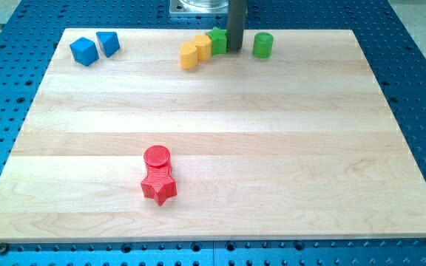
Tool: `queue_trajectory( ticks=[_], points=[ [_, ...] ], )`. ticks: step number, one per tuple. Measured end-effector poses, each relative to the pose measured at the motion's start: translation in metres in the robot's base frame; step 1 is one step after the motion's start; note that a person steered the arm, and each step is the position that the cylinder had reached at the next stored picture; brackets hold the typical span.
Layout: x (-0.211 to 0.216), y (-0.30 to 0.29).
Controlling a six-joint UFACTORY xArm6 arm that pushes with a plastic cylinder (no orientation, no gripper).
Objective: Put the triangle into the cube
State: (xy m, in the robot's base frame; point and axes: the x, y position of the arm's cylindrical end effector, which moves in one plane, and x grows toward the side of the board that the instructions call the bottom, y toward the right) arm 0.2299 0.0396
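Tip: my tip rests at the view's top, touching the green block on its right; it is a bare rod with nothing to open or close.
Task pair: blue cube and blue triangle sit just beside each other, top left, probably not quite touching.
Why there: the tip is well apart from both, so the push is not yet begun.
Others: yellow blocks, green cylinder, red cylinder, red star.

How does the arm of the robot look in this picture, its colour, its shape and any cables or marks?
Only a straight dark grey rod shows, round and plain, entering from the view's top under a pale metallic mount. My tip is its blunt lower end. No cables, markings or sleeve are visible on it.
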Motion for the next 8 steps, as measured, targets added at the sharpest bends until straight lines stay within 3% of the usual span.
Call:
queue_trajectory(
  ticks=[1, 2, 3, 4, 5, 8],
  points=[
    [-0.016, -0.003],
    [-0.01, -0.051],
    [0.058, -0.106],
    [0.051, -0.112],
    [0.008, -0.119],
    [0.006, -0.224]
  ],
)
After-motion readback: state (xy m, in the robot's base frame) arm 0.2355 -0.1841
